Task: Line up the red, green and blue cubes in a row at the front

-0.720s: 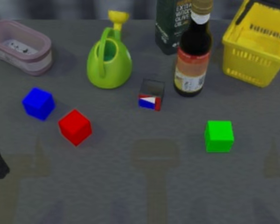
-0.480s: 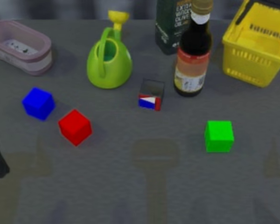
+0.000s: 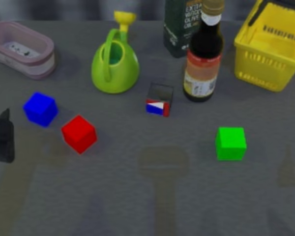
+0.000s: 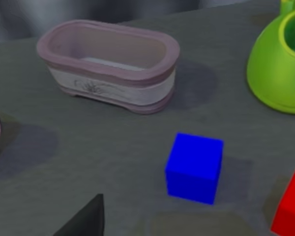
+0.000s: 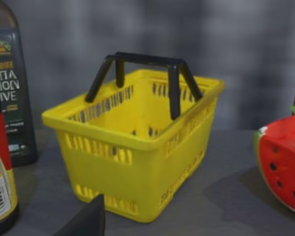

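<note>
The blue cube sits at the left of the table, with the red cube just right of it and nearer the front. Far off on the right lies the green cube. My left gripper hovers at the left edge, left of and slightly in front of the blue cube, open and holding nothing. Its wrist view shows the blue cube ahead, an edge of the red cube and one dark finger. Only one finger of my open right gripper shows; that arm is outside the top view.
Along the back stand a pink oval tub, a green watering can, an olive oil bottle, a dark sauce bottle and a yellow basket. A patterned grey-topped cube sits mid-table. A watermelon slice lies beside the basket.
My left gripper has moved from the front left edge toward the back and a little inward, closer to the blue cube. The cubes have not moved.
</note>
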